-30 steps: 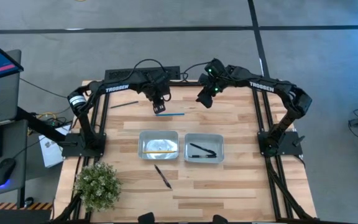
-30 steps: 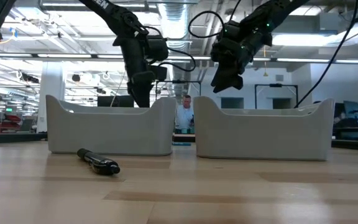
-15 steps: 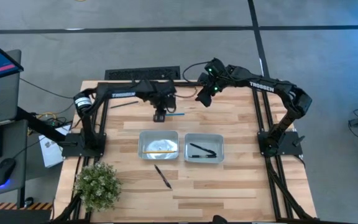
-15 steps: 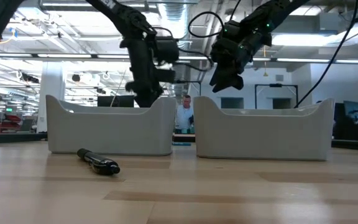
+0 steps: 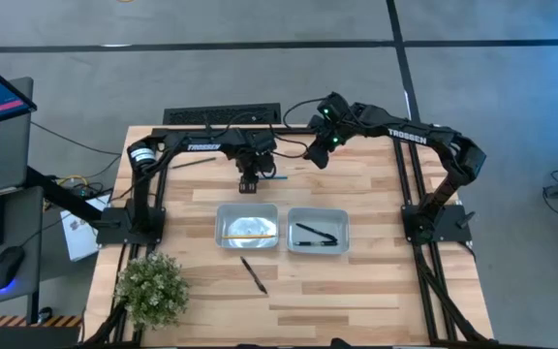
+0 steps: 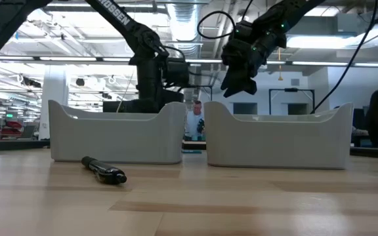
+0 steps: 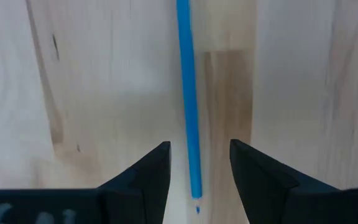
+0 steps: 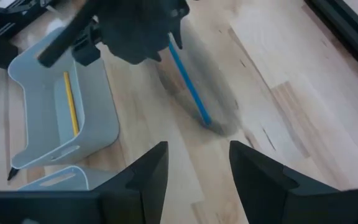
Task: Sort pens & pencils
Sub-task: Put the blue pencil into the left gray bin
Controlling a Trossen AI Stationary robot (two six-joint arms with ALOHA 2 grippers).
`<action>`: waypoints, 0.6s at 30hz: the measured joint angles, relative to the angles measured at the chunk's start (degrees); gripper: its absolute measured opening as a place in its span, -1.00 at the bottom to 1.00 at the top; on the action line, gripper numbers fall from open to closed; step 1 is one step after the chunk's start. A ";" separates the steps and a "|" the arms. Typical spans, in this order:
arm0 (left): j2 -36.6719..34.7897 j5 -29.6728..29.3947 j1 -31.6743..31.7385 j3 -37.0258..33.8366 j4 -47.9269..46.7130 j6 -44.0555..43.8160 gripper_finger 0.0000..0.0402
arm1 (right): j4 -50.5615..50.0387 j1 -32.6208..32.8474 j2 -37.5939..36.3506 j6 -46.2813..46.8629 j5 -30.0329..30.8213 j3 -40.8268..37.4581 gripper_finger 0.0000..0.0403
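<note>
The blue pencil (image 7: 187, 99) lies flat on the tabletop (image 5: 356, 281), running straight up between the spread fingers of the left tool (image 7: 197, 168), its tip just at the gap. The right tool (image 5: 315, 158) hovers nearby, fingers apart too. Its wrist view catches the yellow pencil (image 8: 71, 103) inside the left tray (image 8: 36, 118); the high view adds pens (image 5: 313, 234) in the right tray (image 5: 318, 215) and one pen (image 5: 254, 274) loose in front.

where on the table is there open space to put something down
Bare wood lies right of the right tray toward the right arm's base, and along the near edge right of the loose pen. It is crowded behind the trays, where the left gripper straddles the blue pencil.
</note>
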 joint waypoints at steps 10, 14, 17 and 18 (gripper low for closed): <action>2.74 -2.14 -1.32 0.08 0.98 0.77 -0.40 | 0.18 -0.13 0.00 0.02 0.00 0.07 -0.04; 3.98 -2.11 -1.33 0.32 1.12 0.17 -0.45 | 0.00 -0.13 0.00 0.02 -0.01 0.07 -0.05; 4.00 -2.10 -1.34 0.28 1.35 -0.15 -0.48 | 0.00 -0.04 0.00 0.02 -0.01 0.07 -0.04; 4.00 -2.10 -1.34 0.26 1.36 -0.10 -0.49 | -0.02 -0.02 0.00 0.02 -0.02 0.07 -0.04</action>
